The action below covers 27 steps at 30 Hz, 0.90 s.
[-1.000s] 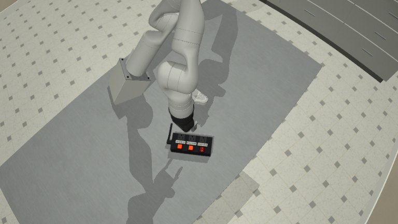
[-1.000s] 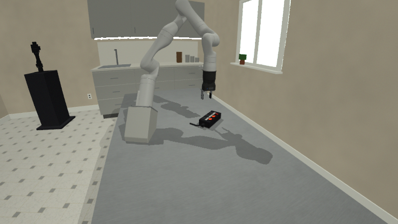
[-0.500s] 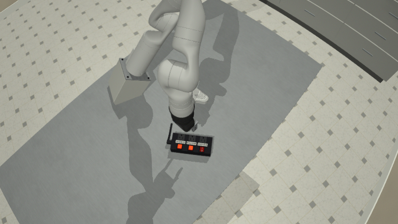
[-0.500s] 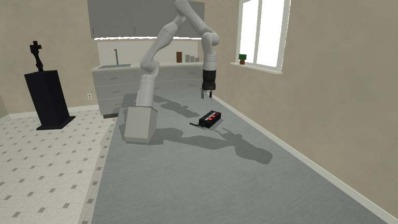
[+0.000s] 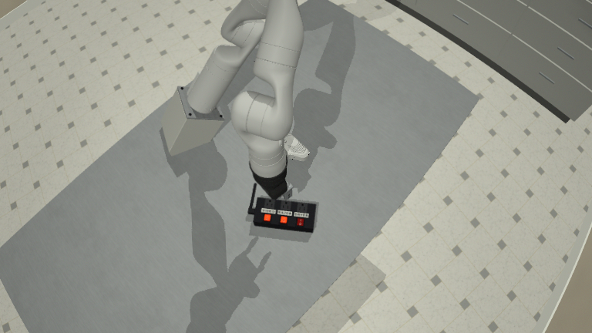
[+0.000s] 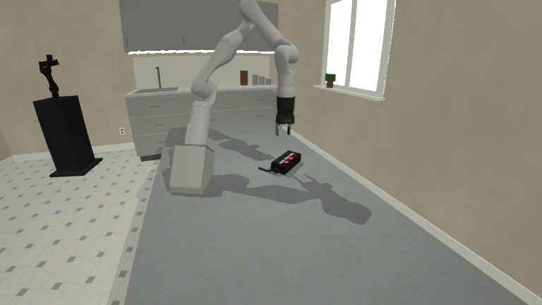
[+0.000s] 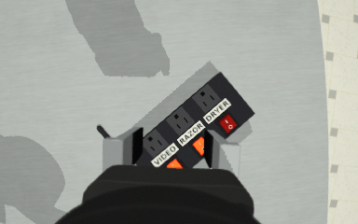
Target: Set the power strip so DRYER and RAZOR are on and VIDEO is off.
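So the power strip (image 5: 284, 215) is lying flat on the grey table (image 6: 279, 246), right way up, w/ its stubby cord end (image 5: 252, 198) poking off the VIDEO side. Three outlets on top, each w/ a white label and a rocker below it. In the wrist view the VIDEO switch (image 7: 174, 163) and RAZOR switch (image 7: 199, 146) are both bright orange, while the DRYER switch (image 7: 227, 124) is a darker red, so it looks diff from the other two. The gripper (image 6: 282, 129) hangs above the table, pointing straight down, and in the exterior view it's clearly up in the air and a bit toward the cabinet side of the strip, not touching it. Its fingers are spread as wide as they go and there's nothing between them, just table and strip seen past them. From the wrist cam the strip sits diagonal, VIDEO end nearest the cam, DRYER end furthest out toward the tiled floor (image 7: 342, 70). The arm's base pedestal (image 5: 174, 130) stands on the same table, well apart from the strip. Bkgd: kitchen cabinets (image 6: 159, 114), a window (image 6: 356, 34) w/ a small potted plant (image 6: 329, 79) on the sill, and a black pedestal (image 6: 63, 133) off on the floor.
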Each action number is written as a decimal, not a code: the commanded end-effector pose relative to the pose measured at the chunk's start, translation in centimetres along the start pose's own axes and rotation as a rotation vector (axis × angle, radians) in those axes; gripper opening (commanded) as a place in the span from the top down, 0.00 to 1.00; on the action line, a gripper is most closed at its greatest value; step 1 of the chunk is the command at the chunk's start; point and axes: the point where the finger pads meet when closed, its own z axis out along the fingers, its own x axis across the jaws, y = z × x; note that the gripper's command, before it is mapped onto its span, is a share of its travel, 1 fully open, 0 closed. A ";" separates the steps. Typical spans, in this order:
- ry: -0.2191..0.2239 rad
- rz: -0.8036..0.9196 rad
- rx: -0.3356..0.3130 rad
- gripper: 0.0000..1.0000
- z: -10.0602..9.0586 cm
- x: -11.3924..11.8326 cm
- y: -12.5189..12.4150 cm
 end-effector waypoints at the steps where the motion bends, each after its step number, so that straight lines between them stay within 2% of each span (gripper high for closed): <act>1: -0.006 0.077 0.007 0.00 0.8 0.0 0.4; 11: -0.007 0.580 0.007 0.00 4.4 0.8 3.9; 13: -0.007 0.580 0.007 0.00 4.4 0.8 3.9; 19: -0.009 0.778 -0.004 0.00 5.8 0.8 5.6; 25: -0.009 0.820 -0.007 0.00 6.2 0.7 6.0; 26: -0.009 0.820 -0.007 1.00 6.2 0.7 6.0; 27: -0.009 0.820 -0.007 1.00 6.2 0.7 6.0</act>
